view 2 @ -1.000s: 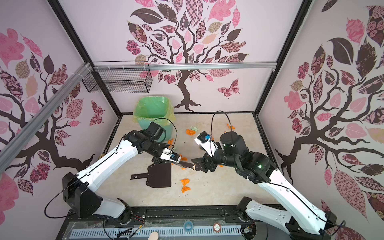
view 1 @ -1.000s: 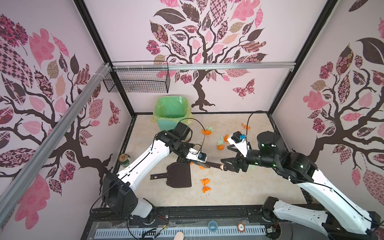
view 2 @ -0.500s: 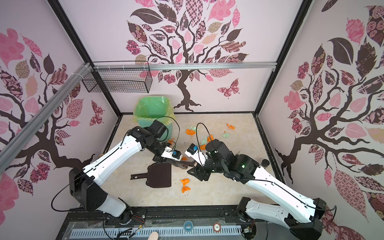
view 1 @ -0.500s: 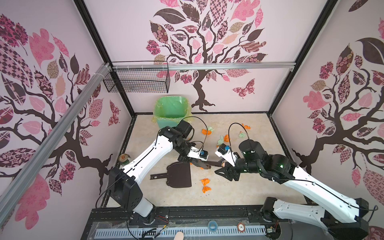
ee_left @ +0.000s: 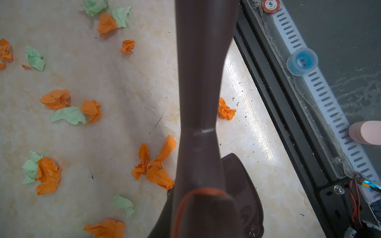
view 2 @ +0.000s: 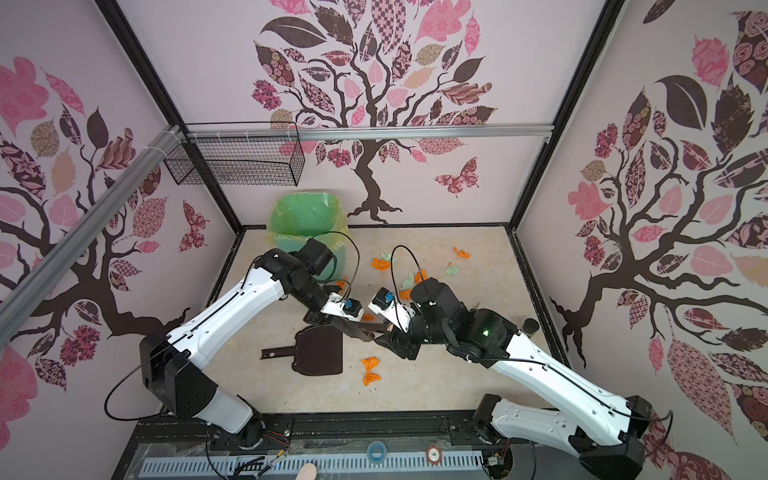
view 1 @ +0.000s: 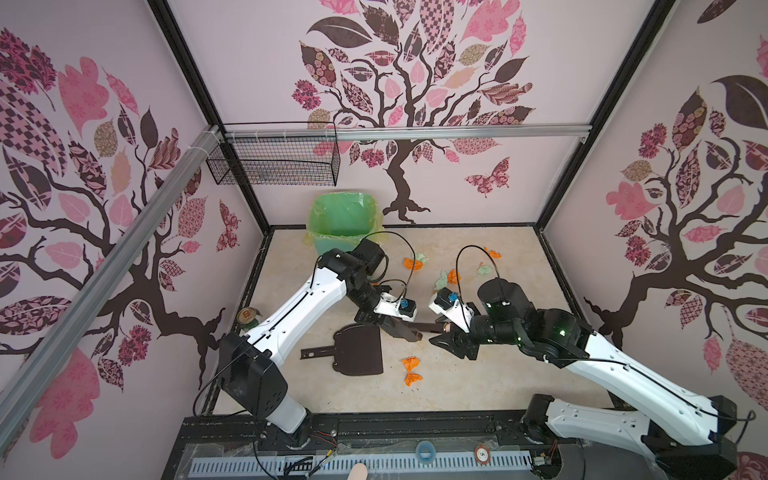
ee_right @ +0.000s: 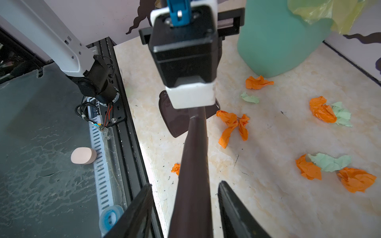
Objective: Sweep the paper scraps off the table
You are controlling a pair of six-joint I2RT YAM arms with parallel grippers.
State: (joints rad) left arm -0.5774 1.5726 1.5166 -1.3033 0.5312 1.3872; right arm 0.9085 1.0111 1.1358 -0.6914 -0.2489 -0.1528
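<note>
The left gripper (view 1: 405, 331) was clamped on one end of a dark brown brush (ee_right: 193, 160), holding it above the table (view 1: 478, 386). The right gripper (ee_right: 185, 184) had its jaws apart, one on either side of the brush's shaft, with a gap showing on both sides. Orange and green paper scraps (ee_left: 55, 100) lay scattered over the table, two orange ones near the brown dustpan (view 1: 359, 349). A poker chip (ee_left: 270, 5) past the front edge read "5".

Inside a robotics lab test cell: two white robot arms (view 1: 299, 309) stand mounted on a black frame (view 1: 415, 428) fronting a marbled tabletop (view 1: 478, 386). Tree-patterned wall panels (view 1: 457, 178) and an aluminium rail (view 1: 457, 132) enclose the booth.
</note>
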